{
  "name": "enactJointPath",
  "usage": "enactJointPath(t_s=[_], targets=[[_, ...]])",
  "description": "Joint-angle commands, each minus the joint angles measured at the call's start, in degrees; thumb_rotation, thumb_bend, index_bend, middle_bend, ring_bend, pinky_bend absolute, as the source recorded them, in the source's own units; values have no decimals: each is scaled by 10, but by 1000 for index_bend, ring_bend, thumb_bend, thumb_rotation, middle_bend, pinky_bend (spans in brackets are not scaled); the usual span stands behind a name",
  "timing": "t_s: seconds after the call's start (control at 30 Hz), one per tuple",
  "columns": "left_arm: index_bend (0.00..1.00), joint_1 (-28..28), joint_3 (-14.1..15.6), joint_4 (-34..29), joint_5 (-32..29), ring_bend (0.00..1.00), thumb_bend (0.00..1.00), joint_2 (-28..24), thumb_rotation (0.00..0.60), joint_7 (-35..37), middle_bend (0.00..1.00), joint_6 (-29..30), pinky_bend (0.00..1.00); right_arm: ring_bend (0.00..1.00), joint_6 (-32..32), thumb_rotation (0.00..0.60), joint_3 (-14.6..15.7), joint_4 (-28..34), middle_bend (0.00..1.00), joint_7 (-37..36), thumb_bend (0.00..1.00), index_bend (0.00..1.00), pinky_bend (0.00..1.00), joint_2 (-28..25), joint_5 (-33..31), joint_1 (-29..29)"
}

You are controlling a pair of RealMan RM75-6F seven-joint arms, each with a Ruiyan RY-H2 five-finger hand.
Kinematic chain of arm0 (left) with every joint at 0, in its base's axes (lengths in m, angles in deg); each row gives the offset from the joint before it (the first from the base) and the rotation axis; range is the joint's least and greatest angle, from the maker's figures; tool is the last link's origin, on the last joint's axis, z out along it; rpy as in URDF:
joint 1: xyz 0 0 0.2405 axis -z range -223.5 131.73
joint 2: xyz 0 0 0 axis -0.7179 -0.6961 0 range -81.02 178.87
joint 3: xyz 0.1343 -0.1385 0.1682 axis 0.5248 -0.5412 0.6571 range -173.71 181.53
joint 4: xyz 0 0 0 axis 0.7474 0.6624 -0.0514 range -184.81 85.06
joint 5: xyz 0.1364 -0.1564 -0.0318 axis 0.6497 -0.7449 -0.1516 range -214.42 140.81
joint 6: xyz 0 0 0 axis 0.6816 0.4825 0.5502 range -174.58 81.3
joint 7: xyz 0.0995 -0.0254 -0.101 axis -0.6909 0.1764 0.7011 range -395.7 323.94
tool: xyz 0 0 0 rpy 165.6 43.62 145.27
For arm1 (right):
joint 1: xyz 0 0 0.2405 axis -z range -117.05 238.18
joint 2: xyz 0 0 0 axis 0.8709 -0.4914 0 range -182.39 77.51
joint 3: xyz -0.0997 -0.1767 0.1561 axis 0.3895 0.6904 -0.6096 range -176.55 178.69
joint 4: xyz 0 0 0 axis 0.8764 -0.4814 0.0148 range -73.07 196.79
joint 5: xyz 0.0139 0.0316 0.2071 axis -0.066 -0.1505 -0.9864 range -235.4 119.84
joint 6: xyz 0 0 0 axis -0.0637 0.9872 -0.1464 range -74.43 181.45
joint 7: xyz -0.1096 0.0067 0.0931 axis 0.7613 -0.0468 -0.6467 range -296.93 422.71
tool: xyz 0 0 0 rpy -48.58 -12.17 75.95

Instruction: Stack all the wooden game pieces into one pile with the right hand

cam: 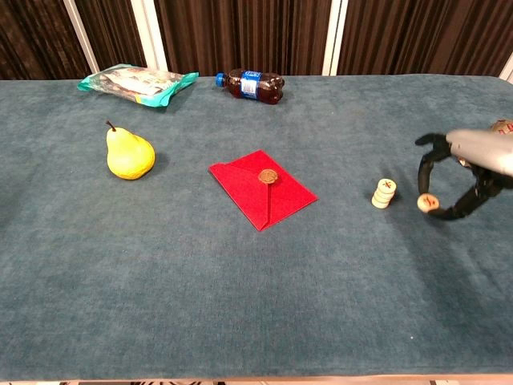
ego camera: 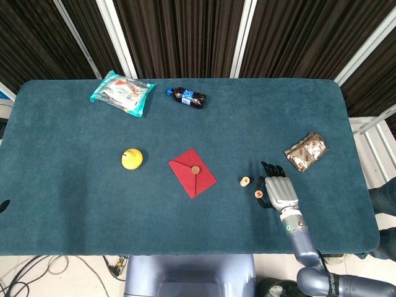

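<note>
A short pile of round wooden pieces (cam: 384,193) (ego camera: 245,182) with a red mark on top stands on the blue table right of the red envelope. My right hand (cam: 469,172) (ego camera: 279,192) hovers just right of the pile, lifted off the cloth. It pinches a single wooden piece (cam: 426,203) (ego camera: 258,195) with a red mark between thumb and a finger, the other fingers spread. The held piece hangs a small gap to the right of the pile, near its top level. Only a black fingertip of my left hand shows, at the head view's left edge.
A red envelope (cam: 262,188) lies mid-table, a yellow pear (cam: 128,155) to its left. A cola bottle (cam: 250,86) and a green snack bag (cam: 138,83) lie at the back. A foil snack packet (ego camera: 306,151) sits behind my right hand.
</note>
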Motion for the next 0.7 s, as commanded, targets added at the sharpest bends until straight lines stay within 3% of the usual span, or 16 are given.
enactJointPath(t_s=[0.03,0.37,0.7], targets=[[74,0,0,0,0,0,148,0,600,0,0,0,0,0,-8,600,-16,21,0,21,371,535,0,-20,-19,-18],[74,0,1,0,2,0,147,0,600,-1,0,1,0,0,-33,600,-46,27,0,90,370,535,0,-24,-112,-89],[74,1,1,1,2,0,148,-1,600,1,0,-1,0,0,-39,600,-40,-9,0,114,371,535,0,4,-168,-133]])
